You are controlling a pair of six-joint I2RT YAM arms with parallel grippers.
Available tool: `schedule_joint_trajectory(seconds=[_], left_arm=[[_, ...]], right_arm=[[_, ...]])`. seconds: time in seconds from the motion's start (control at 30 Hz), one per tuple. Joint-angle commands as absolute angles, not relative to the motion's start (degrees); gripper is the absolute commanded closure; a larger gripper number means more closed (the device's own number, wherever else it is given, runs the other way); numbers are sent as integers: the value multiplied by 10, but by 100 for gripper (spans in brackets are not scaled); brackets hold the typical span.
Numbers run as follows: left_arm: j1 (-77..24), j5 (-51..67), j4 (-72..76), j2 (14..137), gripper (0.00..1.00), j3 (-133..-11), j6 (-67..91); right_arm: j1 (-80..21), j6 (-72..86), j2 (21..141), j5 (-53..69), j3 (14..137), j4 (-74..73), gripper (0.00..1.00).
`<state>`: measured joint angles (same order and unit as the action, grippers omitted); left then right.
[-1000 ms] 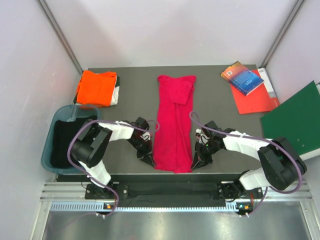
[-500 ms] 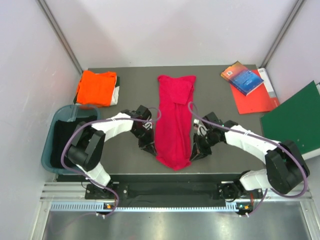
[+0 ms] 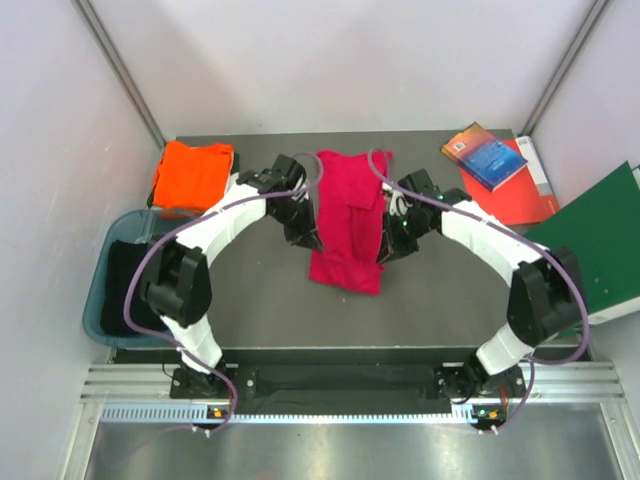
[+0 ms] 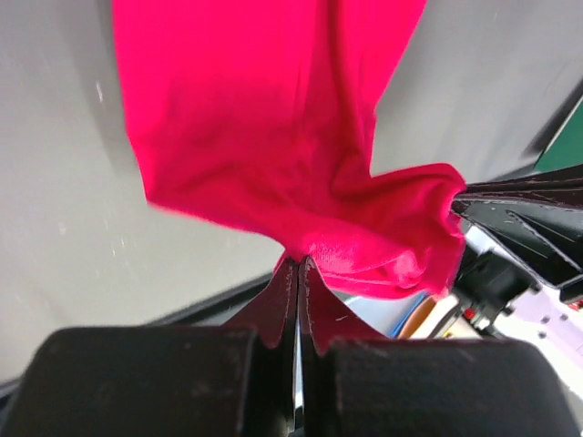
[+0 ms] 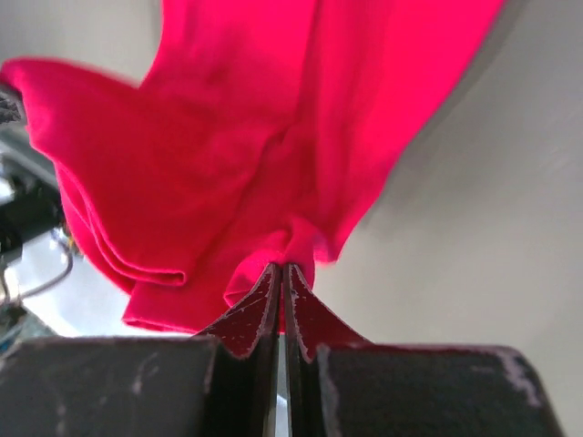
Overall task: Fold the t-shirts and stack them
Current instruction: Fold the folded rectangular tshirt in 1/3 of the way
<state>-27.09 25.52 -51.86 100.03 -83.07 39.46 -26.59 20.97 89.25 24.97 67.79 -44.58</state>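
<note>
The crimson-red t-shirt [image 3: 347, 225] lies as a long strip in the middle of the table, its near end lifted and doubled back toward the far end. My left gripper [image 3: 308, 238] is shut on the left corner of that lifted hem [image 4: 301, 250]. At the opposite corner [image 5: 287, 255] my right gripper [image 3: 388, 240] is shut on the cloth. The wrist views show the red cloth [image 4: 264, 118] [image 5: 273, 127] hanging from the pinched fingertips. The bright orange t-shirt [image 3: 192, 176] lies folded at the far left of the table.
A blue bin [image 3: 108, 290] with dark cloth sits at the left edge. A red book with a blue book [image 3: 487, 156] on it lies at the far right. A green binder [image 3: 590, 240] juts over the right edge.
Both grippers, shut on the near hem of the red shirt, have carried it away from the arms' bases toward the far end, so the strip now folds over itself.
</note>
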Motion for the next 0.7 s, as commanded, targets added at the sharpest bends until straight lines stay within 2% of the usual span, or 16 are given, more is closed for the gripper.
schedule_joint_trajectory(seconds=[0.0,0.5,0.53,0.57,0.6,0.63,0.67], left_arm=[[-255,235,-549,1071,100,-915,381],[-190,276,-559,1280,100,-1166,374],[-185,290,-554,1305,91,-1181,373],[-177,295,-558,1317,70,-1200,372],[-173,294,-565,1329,43,-1237,371],[-168,291,-580,1344,24,-1258,366],[-160,282,-584,1346,1,-1271,362]], right_arm=[[-230,157,957,224,776,-447,100],[-171,122,1214,217,1089,-492,100],[-168,122,1242,200,1110,-514,97],[-161,126,1255,193,1144,-520,93],[-156,128,1266,188,1157,-525,89],[-152,130,1277,186,1167,-523,71],[-147,137,1275,182,1172,-507,59]])
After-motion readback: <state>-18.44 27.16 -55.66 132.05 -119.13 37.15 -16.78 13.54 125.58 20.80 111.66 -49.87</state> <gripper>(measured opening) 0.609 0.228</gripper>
